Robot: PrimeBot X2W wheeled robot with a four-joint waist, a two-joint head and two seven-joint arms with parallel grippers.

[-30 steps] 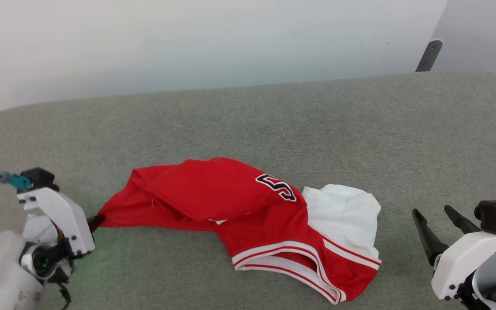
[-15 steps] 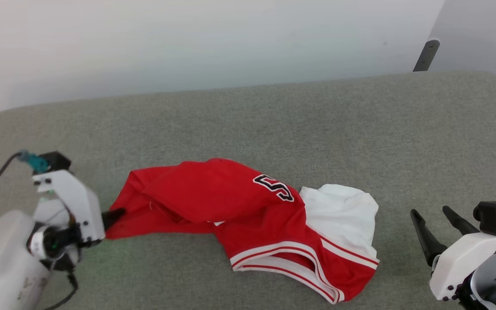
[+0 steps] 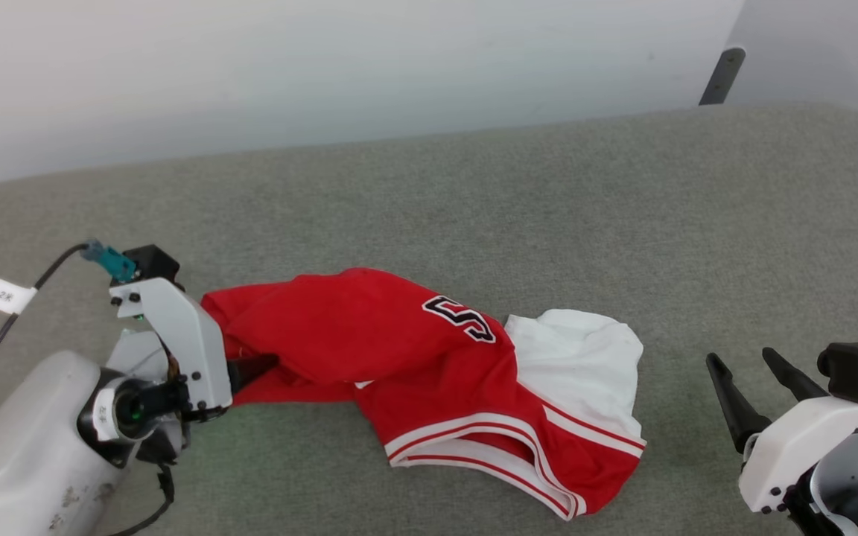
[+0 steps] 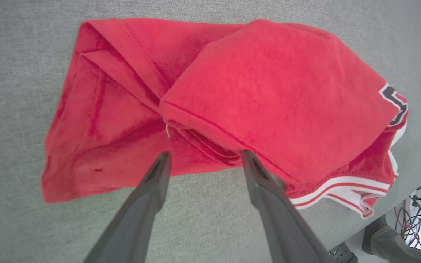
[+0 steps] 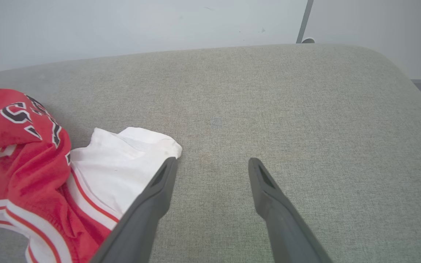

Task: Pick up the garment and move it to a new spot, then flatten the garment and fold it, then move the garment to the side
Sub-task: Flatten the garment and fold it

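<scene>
Since the earlier frame, the left tool [image 4: 206, 155] has released and advanced. It now stands spread apart at a folded hem of the garment [image 3: 414, 350], which lies crumpled just ahead on the surface [image 3: 474, 186]. The fabric is probably soft and limp; grip a hem. The right tool [image 3: 740, 356] is apart and empty.

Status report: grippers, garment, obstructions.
Left gripper open at garment, tips by its red fold. Right gripper open, apart from it. Garment crumpled on grey surface. Nothing blocking.
</scene>
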